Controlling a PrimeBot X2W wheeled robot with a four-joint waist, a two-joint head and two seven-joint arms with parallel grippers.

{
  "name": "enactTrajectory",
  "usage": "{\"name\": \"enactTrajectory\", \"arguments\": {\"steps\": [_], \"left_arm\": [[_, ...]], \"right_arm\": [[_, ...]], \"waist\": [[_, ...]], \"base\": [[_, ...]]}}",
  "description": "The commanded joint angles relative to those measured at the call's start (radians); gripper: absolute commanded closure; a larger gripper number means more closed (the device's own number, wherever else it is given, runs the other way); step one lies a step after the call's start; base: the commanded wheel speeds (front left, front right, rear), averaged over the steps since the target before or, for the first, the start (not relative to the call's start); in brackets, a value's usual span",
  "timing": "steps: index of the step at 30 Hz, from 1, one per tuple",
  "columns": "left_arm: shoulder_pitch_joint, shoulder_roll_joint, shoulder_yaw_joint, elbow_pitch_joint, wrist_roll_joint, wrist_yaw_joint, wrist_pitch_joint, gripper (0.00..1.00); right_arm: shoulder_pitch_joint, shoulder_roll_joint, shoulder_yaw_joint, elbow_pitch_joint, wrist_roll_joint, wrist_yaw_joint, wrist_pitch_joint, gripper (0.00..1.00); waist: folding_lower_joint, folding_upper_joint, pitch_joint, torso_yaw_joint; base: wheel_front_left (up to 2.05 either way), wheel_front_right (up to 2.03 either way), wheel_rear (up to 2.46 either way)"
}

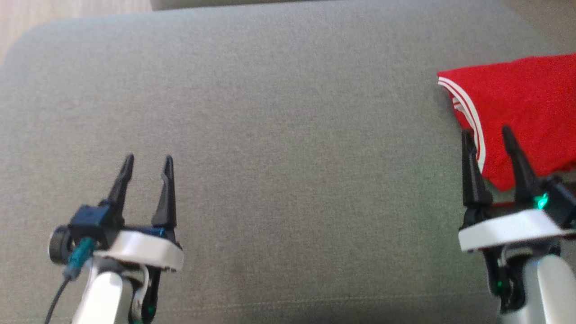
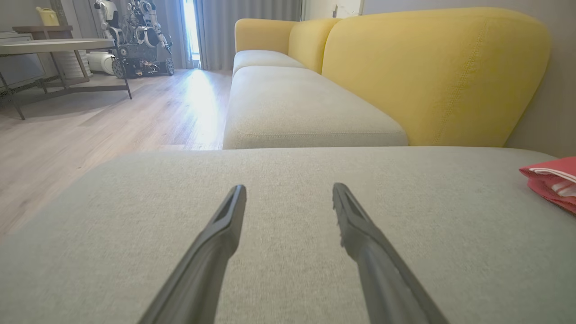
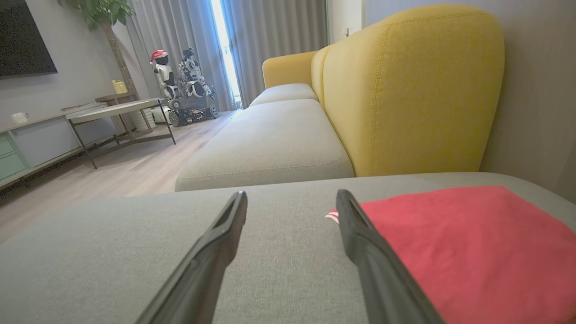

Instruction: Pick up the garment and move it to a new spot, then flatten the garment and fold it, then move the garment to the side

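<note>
The garment (image 1: 517, 108) is red with white stripes along one edge and lies folded at the right side of the grey cushion (image 1: 279, 135). My right gripper (image 1: 488, 135) stands open at the garment's near left corner, nothing between its fingers. In the right wrist view the garment (image 3: 468, 243) spreads flat to the right of the right gripper (image 3: 290, 202). My left gripper (image 1: 148, 162) is open over bare cushion at the lower left, far from the garment. The left wrist view shows the left gripper (image 2: 288, 191) empty, with the garment's edge (image 2: 551, 180) far right.
A yellow sofa backrest (image 3: 405, 90) and a pale seat cushion (image 3: 270, 148) lie beyond the grey cushion. Wooden floor (image 2: 90, 130), a low table (image 2: 49, 47) and a parked wheeled robot (image 2: 135, 40) stand further off.
</note>
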Motion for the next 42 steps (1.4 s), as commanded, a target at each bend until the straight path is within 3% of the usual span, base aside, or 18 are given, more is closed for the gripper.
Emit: {"name": "enactTrajectory", "arguments": {"steps": [1,23,42], "left_arm": [[-0.011,0.020,0.030,-0.026,-0.003,0.002,-0.008,0.00],[0.115,0.030,0.017,-0.009,-0.029,0.014,0.002,0.00],[0.123,0.047,0.006,-0.018,-0.036,0.028,0.023,0.00]], "right_arm": [[0.002,0.006,0.023,-0.027,-0.008,0.003,-0.010,0.00],[0.155,0.019,0.021,-0.033,-0.064,0.003,0.009,0.00],[0.170,0.021,0.035,-0.039,-0.064,0.003,0.018,0.00]], "waist": [[0.0000,0.0000,-0.027,0.013],[0.0000,0.0000,-0.168,0.011],[0.0000,0.0000,-0.189,0.018]], "base": [[0.00,0.00,0.00],[0.00,0.00,0.00],[0.00,0.00,0.00]]}}
